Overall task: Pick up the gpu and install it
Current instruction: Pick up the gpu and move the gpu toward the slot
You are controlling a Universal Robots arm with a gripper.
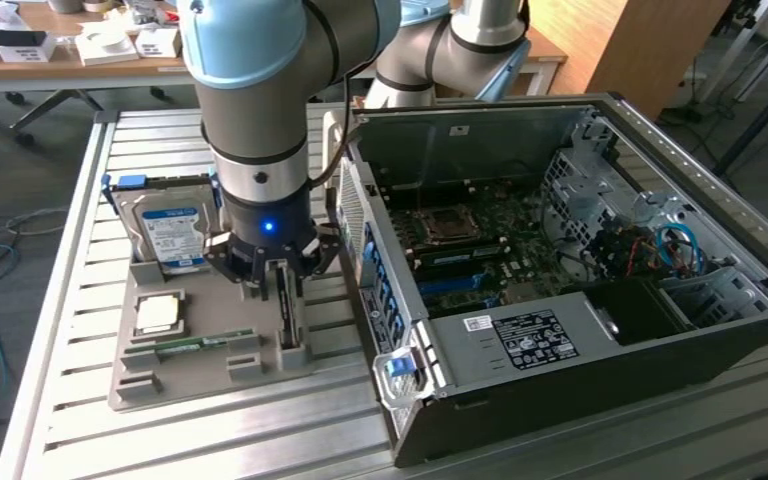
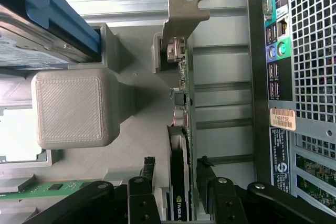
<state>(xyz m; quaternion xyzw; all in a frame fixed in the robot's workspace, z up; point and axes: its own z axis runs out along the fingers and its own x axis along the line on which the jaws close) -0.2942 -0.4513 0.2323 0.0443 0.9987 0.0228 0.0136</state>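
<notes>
Slatted table (image 1: 157,440): arm (image 1: 257,120) vertical, jaws apart straddling gpu (image 2: 179,182), contact unclear.

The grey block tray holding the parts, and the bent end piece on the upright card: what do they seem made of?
Grey parts tray: probably 3D-printed plastic, matte; fine parallel layer lines cover its rounded post. Pale bent end piece of the gpu: likely thin sheet metal, dull satin sheen, notched and folded.

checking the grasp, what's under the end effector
The gpu, standing on edge in a slot of the grey tray, sits between the fingers of the open end effector, with a gap each side. Its lower edge is hidden inside the slot.
</notes>
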